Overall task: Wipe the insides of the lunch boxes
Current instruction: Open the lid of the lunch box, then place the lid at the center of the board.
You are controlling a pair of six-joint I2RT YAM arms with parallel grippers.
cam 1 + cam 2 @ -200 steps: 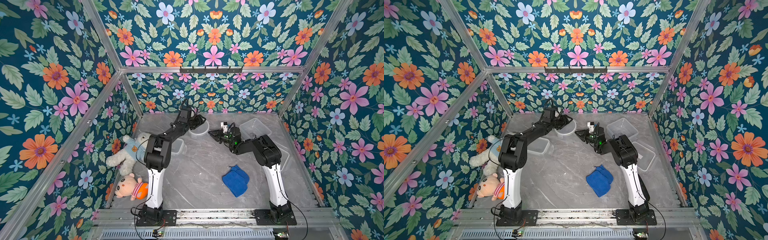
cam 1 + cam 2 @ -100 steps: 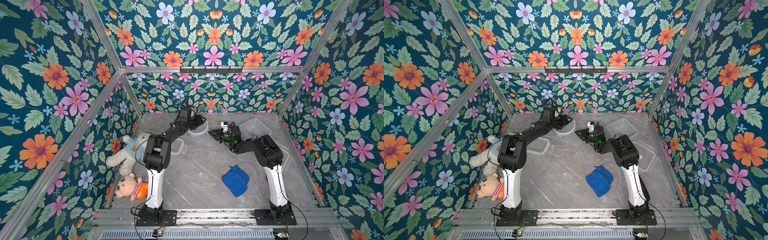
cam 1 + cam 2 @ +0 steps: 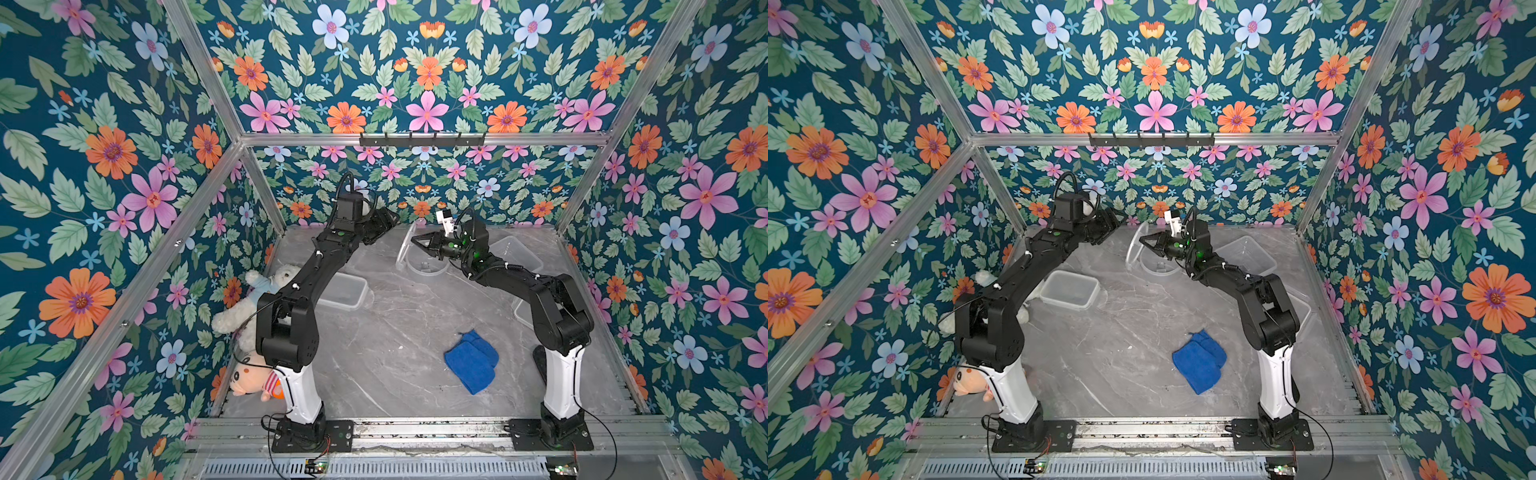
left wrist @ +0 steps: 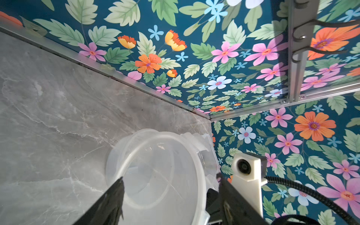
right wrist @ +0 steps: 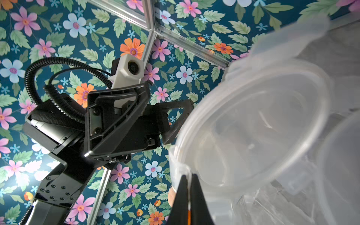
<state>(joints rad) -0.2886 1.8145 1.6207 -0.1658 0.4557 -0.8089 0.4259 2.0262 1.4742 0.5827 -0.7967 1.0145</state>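
The round lunch box (image 3: 430, 268) (image 3: 1158, 268) stands open at the back of the table. Its clear round lid (image 3: 404, 249) (image 5: 253, 126) stands tilted on edge beside it, and my right gripper (image 3: 414, 240) (image 5: 188, 176) is shut on the lid's rim. My left gripper (image 3: 392, 220) (image 4: 169, 176) hovers open just left of the lid, facing it and touching nothing. The small rectangular lunch box (image 3: 345, 291) (image 3: 1069, 289) sits by the left arm. The large square one (image 3: 515, 251) (image 3: 1246, 253) is at the back right. The blue cloth (image 3: 471, 361) (image 3: 1200, 361) lies folded in front.
A flat clear lid (image 3: 523, 311) lies partly behind the right arm's elbow. A white plush bear (image 3: 257, 299) and a doll (image 3: 253, 378) lie against the left wall. Flowered walls close in the marble table (image 3: 395, 353) on three sides.
My left gripper has opened wider and drawn up and away from the round lunch box. My right gripper has risen leftward, tipping the round lid up on edge.
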